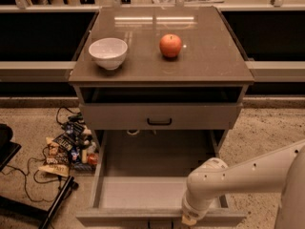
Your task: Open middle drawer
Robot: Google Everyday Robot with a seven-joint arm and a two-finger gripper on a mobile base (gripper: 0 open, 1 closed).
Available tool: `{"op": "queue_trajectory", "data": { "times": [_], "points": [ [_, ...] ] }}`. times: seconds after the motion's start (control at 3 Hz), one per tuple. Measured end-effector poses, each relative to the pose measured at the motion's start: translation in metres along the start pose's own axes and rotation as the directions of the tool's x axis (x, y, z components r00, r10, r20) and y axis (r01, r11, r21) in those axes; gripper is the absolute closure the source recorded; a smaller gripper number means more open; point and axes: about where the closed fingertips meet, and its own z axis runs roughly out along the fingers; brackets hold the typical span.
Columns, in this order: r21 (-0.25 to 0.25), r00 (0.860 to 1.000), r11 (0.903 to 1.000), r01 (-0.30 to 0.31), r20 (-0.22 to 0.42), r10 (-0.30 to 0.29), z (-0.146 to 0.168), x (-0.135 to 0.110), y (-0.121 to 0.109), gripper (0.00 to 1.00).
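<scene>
The middle drawer [143, 190] is a wide grey-beige drawer with a flat grey interior. It stands pulled far out toward me, and its low front panel [119, 217] sits at the bottom edge of the view. My gripper [189, 219] is at the front panel, right of centre, mostly hidden under my white wrist [205, 185]. The drawer's handle is cut off by the bottom edge of the view. The taller-fronted drawer [114, 117] above it has a black bar handle [159, 121]. The lowest drawer is out of view.
A white bowl [108, 53] and a red apple [170, 45] sit on the cabinet top [209, 56]. Snack packets and cables [66, 149] lie on the floor to the left, beside a black stand [57, 202]. A long counter [33, 70] runs behind.
</scene>
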Motion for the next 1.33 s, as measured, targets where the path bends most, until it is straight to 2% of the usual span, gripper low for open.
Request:
{"op": "queue_trajectory", "data": {
  "times": [0.67, 1.0, 1.33],
  "points": [
    [0.006, 1.000, 0.9998, -0.020, -0.001, 0.020, -0.002, 0.003, 0.013, 1.00],
    [0.006, 1.000, 0.9998, -0.020, -0.001, 0.020, -0.002, 0.003, 0.013, 0.81],
    [0.005, 0.999, 0.9994, -0.035, 0.000, 0.035, -0.005, 0.007, 0.024, 0.89]
  ]
}}
